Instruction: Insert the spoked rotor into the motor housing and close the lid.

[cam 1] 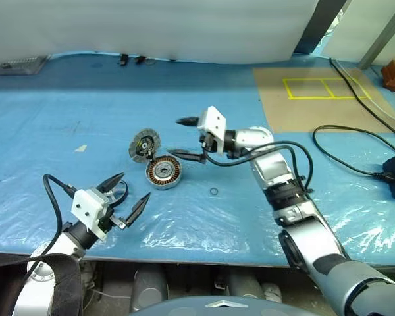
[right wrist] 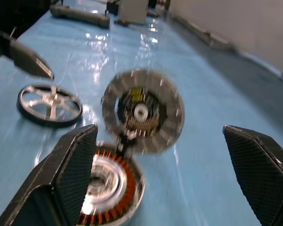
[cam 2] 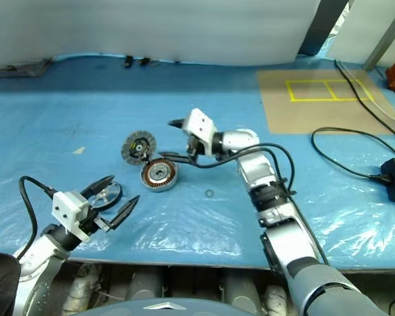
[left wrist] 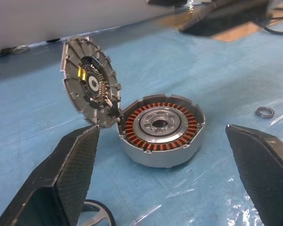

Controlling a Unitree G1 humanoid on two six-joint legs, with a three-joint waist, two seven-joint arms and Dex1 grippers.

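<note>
Right gripper (cam 1: 187, 139): arm reaching across the blue table (cam 1: 66, 131), fingers spread wide and empty, pointing leftward just beside the motor housing (cam 1: 163, 172).

Left gripper (cam 1: 125, 197): low at the near table edge, fingers spread, empty.

Motor housing: short silver cylinder, copper windings ringing a silver hub; hinged lid (cam 1: 144, 144) standing open.

Spoked rotor (cam 2: 107, 193): flat on the table between the left fingers.

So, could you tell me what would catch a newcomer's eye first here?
The motor housing, its copper windings bare, sits in the middle with its lid standing open at its edge. The right gripper hangs open just beside it; the spoked rotor lies flat by the open left gripper.
</note>
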